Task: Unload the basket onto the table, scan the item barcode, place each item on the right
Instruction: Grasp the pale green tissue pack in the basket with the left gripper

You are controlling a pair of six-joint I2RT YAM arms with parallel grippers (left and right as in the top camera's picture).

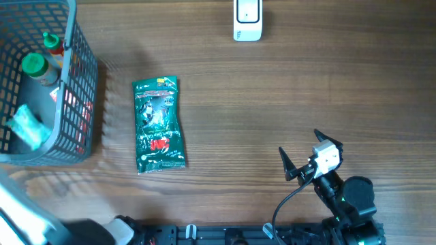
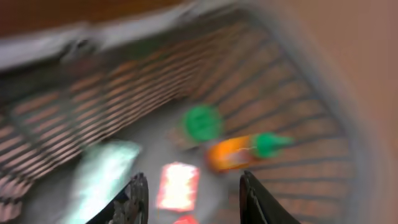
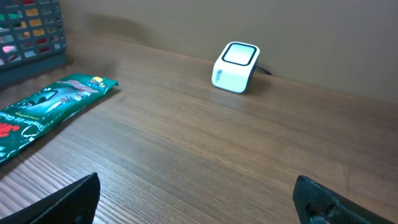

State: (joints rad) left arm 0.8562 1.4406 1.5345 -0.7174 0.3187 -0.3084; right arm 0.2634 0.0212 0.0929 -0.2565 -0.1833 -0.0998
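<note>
A green snack packet [image 1: 158,124] lies flat on the wooden table, and its end shows in the right wrist view [image 3: 43,112]. The white barcode scanner [image 1: 246,20] stands at the far edge [image 3: 236,67]. My left gripper [image 2: 193,190] hovers over the inside of the grey plastic basket [image 2: 93,99], its jaws apart with nothing between them; the view is blurred. Below it lie a red packet [image 2: 178,185], an orange bottle [image 2: 239,152], a green-capped bottle [image 2: 202,121] and a pale teal packet [image 2: 102,177]. My right gripper [image 1: 303,150] stands wide open and empty over bare wood [image 3: 196,196], right of the packet.
The basket [image 1: 75,82] fills the table's left end and holds several items; its corner shows in the right wrist view [image 3: 31,31]. A white part of the left arm [image 1: 20,218] crosses the front left corner. Bare wood lies between packet, scanner and right gripper.
</note>
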